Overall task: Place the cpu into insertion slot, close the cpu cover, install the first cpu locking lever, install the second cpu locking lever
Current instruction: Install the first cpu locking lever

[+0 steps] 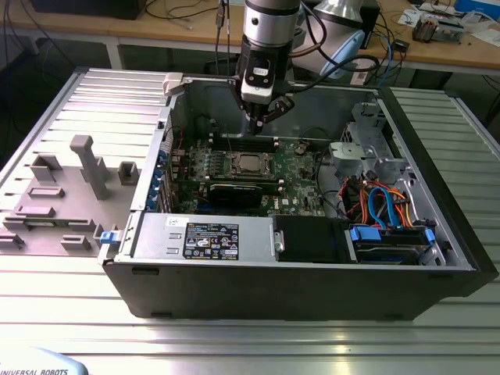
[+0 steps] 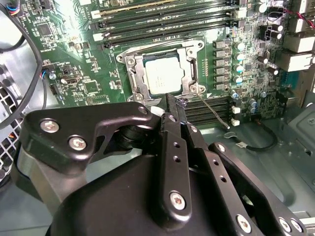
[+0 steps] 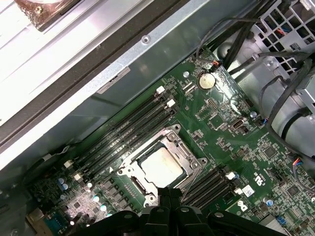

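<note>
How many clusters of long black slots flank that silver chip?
2: one cluster beside the cpu, another on its opposite side, partly hidden by the end effector.

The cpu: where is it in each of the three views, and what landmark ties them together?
Exterior view: cpu in the socket, near the end effector.
Second wrist view: cpu in the socket, just past the end effector.
First wrist view: likewise.
Shared landmark: memory slots flanking the socket.

Low memory slots (image 3: pixel 125 130) flank the insertion slot (image 3: pixel 189 162); the case (image 1: pixel 312 273) stands open above.
</note>
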`<state>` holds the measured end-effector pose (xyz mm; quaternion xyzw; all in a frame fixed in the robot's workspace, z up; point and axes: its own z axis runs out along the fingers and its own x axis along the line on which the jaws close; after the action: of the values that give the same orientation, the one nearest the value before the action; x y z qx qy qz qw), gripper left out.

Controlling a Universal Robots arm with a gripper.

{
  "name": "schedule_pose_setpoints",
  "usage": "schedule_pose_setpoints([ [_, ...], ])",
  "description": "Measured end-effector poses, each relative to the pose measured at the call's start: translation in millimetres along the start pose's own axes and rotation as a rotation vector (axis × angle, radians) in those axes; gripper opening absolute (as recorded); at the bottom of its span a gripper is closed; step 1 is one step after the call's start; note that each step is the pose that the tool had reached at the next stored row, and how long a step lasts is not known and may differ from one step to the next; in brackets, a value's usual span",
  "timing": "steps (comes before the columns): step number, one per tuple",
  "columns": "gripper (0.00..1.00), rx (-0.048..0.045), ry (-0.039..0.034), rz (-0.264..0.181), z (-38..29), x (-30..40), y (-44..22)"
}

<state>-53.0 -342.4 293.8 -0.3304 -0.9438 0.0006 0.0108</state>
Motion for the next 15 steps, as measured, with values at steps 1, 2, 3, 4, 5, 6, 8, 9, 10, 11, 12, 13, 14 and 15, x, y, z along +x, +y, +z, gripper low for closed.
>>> schedule_pose_setpoints([
  [1,0.11,0.0,0.0,-0.002,0.0,0.0,0.0],
  [2,0.11,0.0001,0.0,-0.003,0.0,0.0,0.0],
  [3,0.11,0.0001,0.0,-0.003,0.0,0.0,0.0],
  [4,0.11,0.0001,0.0,-0.003,0.0,0.0,0.0],
  [5,0.11,0.0001,0.0,-0.003,0.0,0.0,0.0],
  [6,0.11,0.0001,-0.0001,-0.004,0.0,0.0,0.0],
  [8,0.11,0.0002,0.0,-0.005,0.0,0.0,0.0],
  [9,0.11,0.0002,0.0,-0.007,0.0,0.0,0.0],
  [10,0.11,0.0002,0.0,-0.009,0.0,0.0,0.0],
  [11,0.11,0.0003,0.0,-0.011,0.0,0.0,0.0],
  [12,0.11,0.0004,-0.0001,-0.015,0.0,0.1,-0.1],
  [13,0.11,0.0005,-0.0001,-0.018,0.0,0.1,-0.1],
  [14,0.11,0.0006,-0.0002,-0.023,0.0,0.1,-0.2],
  [15,0.11,0.0005,-0.0003,-0.028,0.0,0.2,-0.2],
])
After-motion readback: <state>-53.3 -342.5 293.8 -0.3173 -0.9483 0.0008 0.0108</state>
